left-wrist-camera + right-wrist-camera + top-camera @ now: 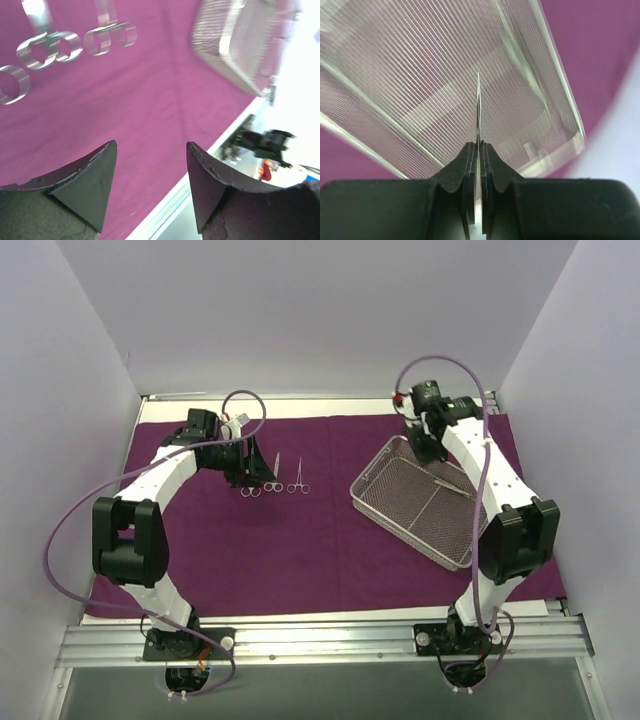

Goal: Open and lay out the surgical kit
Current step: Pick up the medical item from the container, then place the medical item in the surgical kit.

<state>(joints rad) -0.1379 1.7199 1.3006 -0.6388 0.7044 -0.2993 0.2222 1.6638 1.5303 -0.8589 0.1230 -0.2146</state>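
Observation:
The dark purple cloth (330,540) lies spread flat over the table. Three scissor-handled silver instruments (273,478) lie side by side on it at centre left, their ring handles (107,37) showing in the left wrist view. Just above them my left gripper (245,472) hovers, open and empty (151,147). The wire-mesh tray (375,465) sits askew on the cloth's right half. Over its far corner my right gripper (428,445) is shut (478,145) on a slim silver instrument (478,110), seen edge-on above the tray's mesh rim (560,100).
White walls close in the left, back and right sides. A metal rail (320,640) carrying both arm bases runs along the near edge. A thin silver piece (447,483) lies on the tray floor. The tray's blurred corner (235,40) shows at upper right in the left wrist view.

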